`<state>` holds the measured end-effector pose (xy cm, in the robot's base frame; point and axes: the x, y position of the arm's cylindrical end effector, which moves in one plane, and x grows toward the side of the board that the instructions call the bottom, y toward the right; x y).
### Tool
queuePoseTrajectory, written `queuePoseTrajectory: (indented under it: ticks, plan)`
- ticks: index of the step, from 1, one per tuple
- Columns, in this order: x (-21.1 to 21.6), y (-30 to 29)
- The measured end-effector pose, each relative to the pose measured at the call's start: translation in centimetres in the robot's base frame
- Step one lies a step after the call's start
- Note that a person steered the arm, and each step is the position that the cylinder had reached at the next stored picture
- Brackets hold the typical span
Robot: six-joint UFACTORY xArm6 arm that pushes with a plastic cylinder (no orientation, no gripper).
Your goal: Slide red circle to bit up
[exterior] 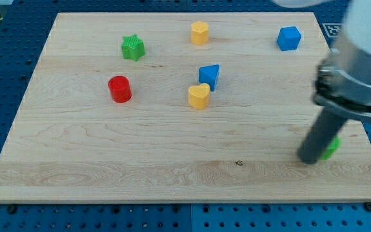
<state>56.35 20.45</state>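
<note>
The red circle [119, 89] stands on the left part of the wooden board [108, 154]. My tip [308, 158] rests on the board at the view's lower right, far to the right of the red circle. A green block [331, 147] sits right behind the rod, mostly hidden by it; its shape cannot be made out.
A green star [133, 48] lies above the red circle. A yellow block [199, 32] is at the top centre, a blue cube [289, 38] at the top right. A blue block [210, 75] touches a yellow heart [199, 96] mid-board.
</note>
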Motion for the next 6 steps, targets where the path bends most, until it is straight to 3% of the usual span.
queuePoseTrajectory:
  ticks: [1, 3, 4, 5, 6]
  plan:
    - [-0.9, -3.0]
    - [-4.8, -26.1]
    - [-9.2, -37.3]
    - [-12.3, -33.2]
    - [-11.0, -20.0]
